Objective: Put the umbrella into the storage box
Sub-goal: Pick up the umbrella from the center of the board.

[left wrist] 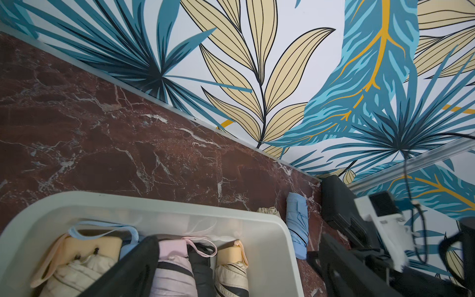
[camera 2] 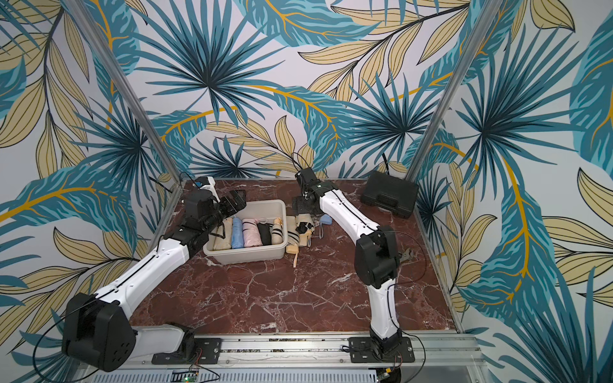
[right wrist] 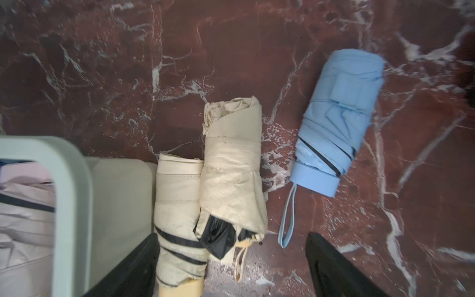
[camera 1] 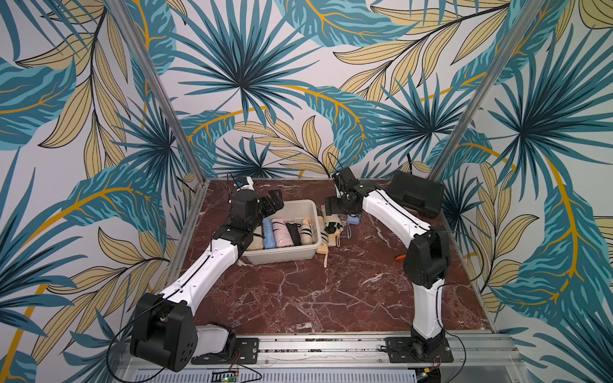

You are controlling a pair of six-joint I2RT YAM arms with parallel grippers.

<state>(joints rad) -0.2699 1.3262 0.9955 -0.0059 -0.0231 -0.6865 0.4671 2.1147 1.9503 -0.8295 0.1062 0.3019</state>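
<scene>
The two arms stand on a metal rail (camera 1: 315,345) at the near edge of the red marble table (camera 1: 298,291). A little farther, a small tool (camera 2: 406,255) with an orange grip lies half hidden behind the elbow of the right arm.

Next comes the box (camera 1: 282,255), left of the table's middle. In it five umbrellas (camera 1: 282,232) lie folded side by side: cream, blue, pink, black, and cream with black bands.

The umbrellas not yet stored lie on the table at the right side of the box. A striped umbrella (right wrist: 177,213), cream with black bands, lies along the outer wall of the box. A plain umbrella (right wrist: 231,167), also cream, rests against it and shows black lining at its handle end. The right pincer (right wrist: 232,236) hangs directly above these two. Its jaws are wide apart, one on the box side of the striped umbrella and one beyond the plain umbrella, and they grip nothing. If the first jaw touches the striped umbrella, I cannot tell. A blue umbrella (right wrist: 336,120) lies near, apart from the cream pair and outside the jaws, with its loop flat on the table.

The left pincer (left wrist: 239,239) hangs over the far left part of the box, above the stored umbrellas. It is fully open and empty.

In the far right corner a black case (camera 1: 416,195) lies flat by the leaf-patterned wall (camera 1: 265,99).
</scene>
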